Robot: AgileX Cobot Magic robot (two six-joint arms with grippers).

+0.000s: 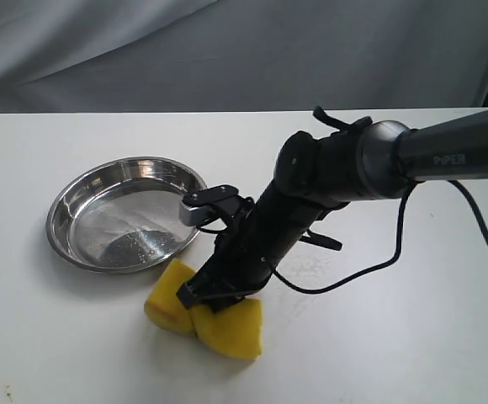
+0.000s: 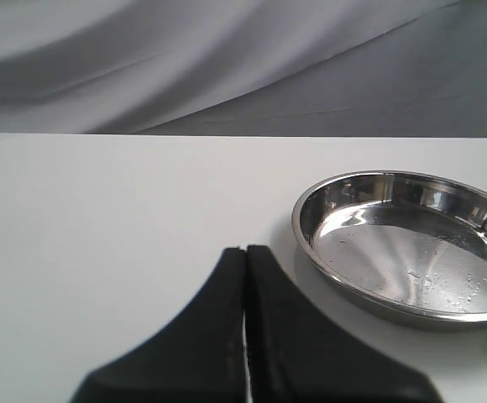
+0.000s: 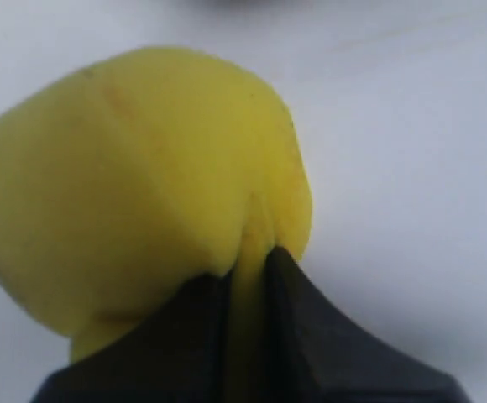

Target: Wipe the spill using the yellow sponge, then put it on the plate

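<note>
The left gripper (image 2: 245, 252) has its jaws pressed together with nothing between them. It sits back from the plate (image 2: 298, 225), probably parked clear of the working arm, and does not show in the exterior view.

The plate sits upright on the table (image 1: 395, 353), left of centre. No sponge in it yet, only a few specks or droplets on the bottom.

The sponge (image 1: 227, 332) lies on the table just beside the plate's near rim; cannot tell if it touches. It is pinched across the middle, so both halves bulge out. That looks deep enough to press and drag without slipping.

The right gripper (image 1: 200, 295) has its jaws nearly closed, squeezing the foam to a thin ridge between the tips. Its arm slants down from the right, bearing on the sponge.

The spill is not visible. It may be under the sponge or already soaked up. The plate is near, so only a short lift is needed.
</note>
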